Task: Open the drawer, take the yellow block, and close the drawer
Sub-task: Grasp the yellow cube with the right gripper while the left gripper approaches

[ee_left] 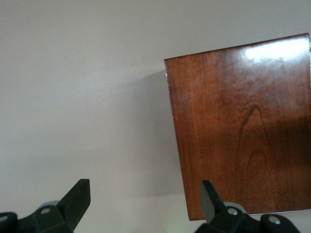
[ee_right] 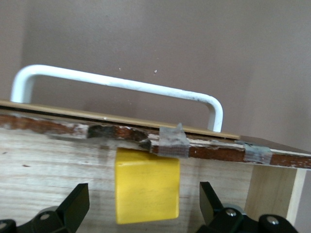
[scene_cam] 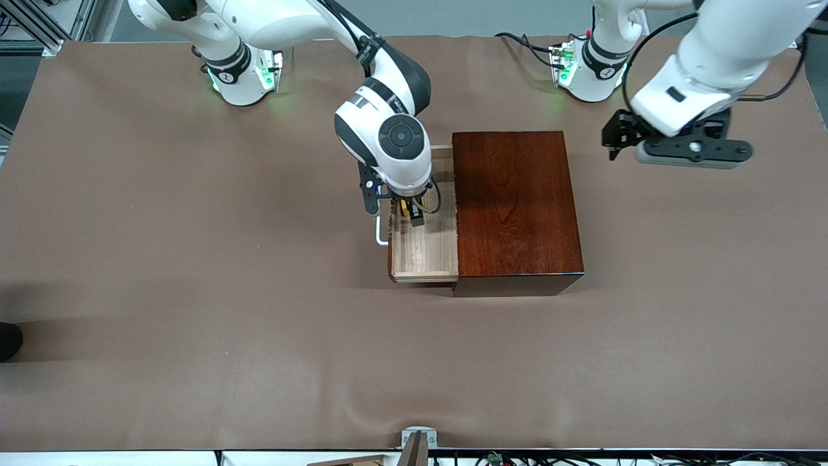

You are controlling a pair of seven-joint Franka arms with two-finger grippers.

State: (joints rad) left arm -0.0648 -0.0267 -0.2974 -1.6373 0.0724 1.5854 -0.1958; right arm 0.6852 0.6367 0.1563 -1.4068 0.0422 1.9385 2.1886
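Drawer: yellow block btwn right gripper fingers.

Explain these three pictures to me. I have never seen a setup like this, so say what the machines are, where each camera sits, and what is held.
Two white robot arms stand at a brown table. One picture looks down from across the table; the other two come from cameras on the wrists. A dark wooden box has its drawer pulled out. The right gripper reaches into the drawer, fingers open on either side of a yellow block, not gripping it. The left gripper is moving, open, over the table beside the box, holding nothing.
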